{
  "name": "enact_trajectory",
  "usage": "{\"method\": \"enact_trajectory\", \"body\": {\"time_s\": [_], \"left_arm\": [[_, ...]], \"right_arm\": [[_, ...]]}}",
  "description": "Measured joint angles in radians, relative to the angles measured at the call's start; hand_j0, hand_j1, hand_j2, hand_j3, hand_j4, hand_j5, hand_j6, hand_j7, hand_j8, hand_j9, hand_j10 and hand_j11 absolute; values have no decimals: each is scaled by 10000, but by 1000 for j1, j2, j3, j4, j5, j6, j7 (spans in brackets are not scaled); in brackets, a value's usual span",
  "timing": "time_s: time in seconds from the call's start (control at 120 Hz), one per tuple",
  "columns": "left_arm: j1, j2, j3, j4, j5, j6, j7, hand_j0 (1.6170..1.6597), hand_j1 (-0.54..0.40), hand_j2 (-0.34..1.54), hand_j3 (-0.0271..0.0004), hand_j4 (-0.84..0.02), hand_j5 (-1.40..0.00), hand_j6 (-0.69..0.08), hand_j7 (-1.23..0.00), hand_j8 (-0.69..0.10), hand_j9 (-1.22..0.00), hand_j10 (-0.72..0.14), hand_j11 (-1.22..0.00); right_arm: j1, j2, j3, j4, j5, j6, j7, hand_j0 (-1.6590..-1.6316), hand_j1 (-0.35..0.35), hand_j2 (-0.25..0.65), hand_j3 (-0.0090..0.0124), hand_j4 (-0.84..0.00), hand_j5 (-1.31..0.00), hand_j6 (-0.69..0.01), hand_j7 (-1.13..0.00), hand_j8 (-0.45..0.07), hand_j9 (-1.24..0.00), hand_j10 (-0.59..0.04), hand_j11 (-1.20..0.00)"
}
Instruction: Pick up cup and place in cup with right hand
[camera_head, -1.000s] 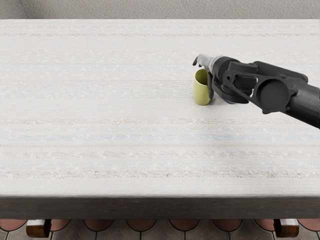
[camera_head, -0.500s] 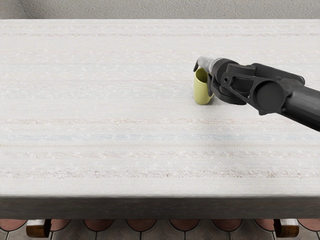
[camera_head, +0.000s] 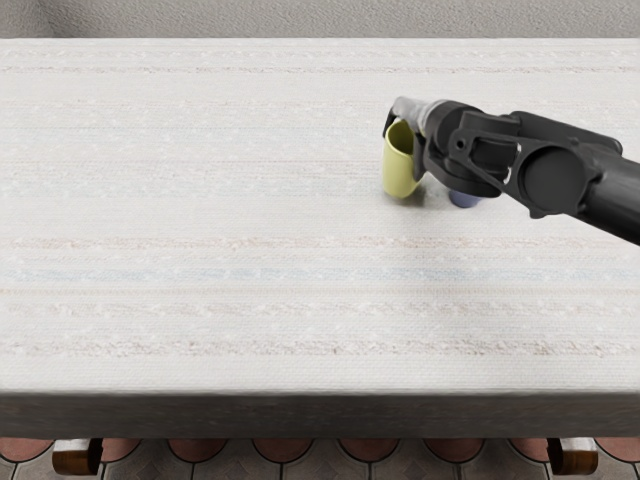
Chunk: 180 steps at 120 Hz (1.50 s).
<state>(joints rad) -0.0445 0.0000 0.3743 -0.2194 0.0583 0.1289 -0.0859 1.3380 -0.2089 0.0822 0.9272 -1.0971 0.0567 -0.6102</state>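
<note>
Yellow cup (camera_head: 399, 172) leaned, upper right of frame; my right hand (camera_head: 436, 122) gripped it near rim, likely for placing in half-hidden blue cup (camera_head: 464, 200)!

Yellow-green on the cup (camera_head: 400, 173), darker olive inside. Muted blue-violet on the half-hidden thing (camera_head: 464, 200). Black with pale grey on the right hand (camera_head: 438, 124). Across the off-white surface (camera_head: 220, 220), faint blue and pinkish-brown stripes.

Bright, diffuse light, soft shadow below yellow cup (camera_head: 400, 172), crisp detail
</note>
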Motion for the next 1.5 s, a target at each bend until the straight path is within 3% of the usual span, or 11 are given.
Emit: {"method": "enact_trajectory", "body": {"time_s": [0.15,0.158,0.242,0.483,0.592,0.683,1.0,1.142,1.283,1.408,1.5], "left_arm": [[0,0,0,0,0,0,0,16581,3490,-1,0,-2,0,-2,0,-2,0,-1,0],[0,0,0,0,0,0,0,16581,3490,-1,0,-2,0,-2,0,-2,0,-1,0],[0,0,0,0,0,0,0,16581,3490,-1,0,-2,0,-2,0,-2,0,-1,0],[0,0,0,0,0,0,0,16581,3490,-1,0,-2,0,-2,0,-1,0,-1,0],[0,0,0,0,0,0,0,16581,3490,-1,0,-2,0,-2,0,-2,0,-1,0],[0,0,0,0,0,0,0,16581,3490,-1,0,-2,0,-2,0,-1,0,-1,0],[0,0,0,0,0,0,0,16581,3490,0,0,-2,-1,-2,0,-2,0,-1,0],[0,0,0,0,0,0,0,16581,3490,0,0,-2,-1,-2,0,-2,0,-1,0],[0,0,0,0,0,0,0,16581,3490,0,0,-2,-1,-2,0,-2,0,-1,0],[0,0,0,0,0,0,0,16581,3490,-1,0,-2,0,-2,0,-2,0,-1,0],[0,0,0,0,0,0,0,16581,3490,0,0,-2,0,-2,0,-2,0,-1,0]], "right_arm": [[25,-67,23,95,3,1,0,-16513,-346,-1609,0,-4491,-5892,-3848,-5861,-3968,-5934,-4450,-5949],[25,-72,25,102,3,1,0,-16519,-217,-1248,-1,-4497,-5883,-3870,-5861,-3973,-5928,-4454,-5944],[34,-131,44,172,11,4,0,-16513,-294,-1634,-2,-4491,-5899,-3829,-5866,-3941,-5947,-4449,-5961],[74,-269,59,345,57,8,0,-16524,179,-1203,-5,-4496,-5952,-3427,-5902,-3473,-5997,-4455,-6010],[79,-319,81,406,64,9,0,-16521,195,-1222,-13,-4525,-5944,-3406,-5920,-3449,-6005,-4469,-6022],[79,-360,92,478,77,9,0,-16521,184,-1205,1,-4549,-5944,-3335,-5933,-3481,-6019,-4486,-6033],[77,-477,101,660,103,8,0,-16508,322,-1070,-15,-4766,-6072,-3295,-6143,-3343,-6159,-4685,-6186],[80,-547,123,713,124,24,0,-16512,352,-1041,2,-4674,-6132,-3178,-6112,-3302,-6214,-4596,-6242],[76,-601,173,731,144,60,0,-16512,309,-1144,-15,-4648,-6120,-3232,-6090,-3257,-6192,-4576,-6222],[65,-643,183,732,147,70,0,-16510,154,-1288,0,-4658,-6097,-3397,-6077,-3406,-6156,-4599,-6180],[62,-662,184,728,148,72,0,-16514,275,-1140,-3,-4648,-6101,-3317,-6072,-3368,-6154,-4594,-6177]]}}
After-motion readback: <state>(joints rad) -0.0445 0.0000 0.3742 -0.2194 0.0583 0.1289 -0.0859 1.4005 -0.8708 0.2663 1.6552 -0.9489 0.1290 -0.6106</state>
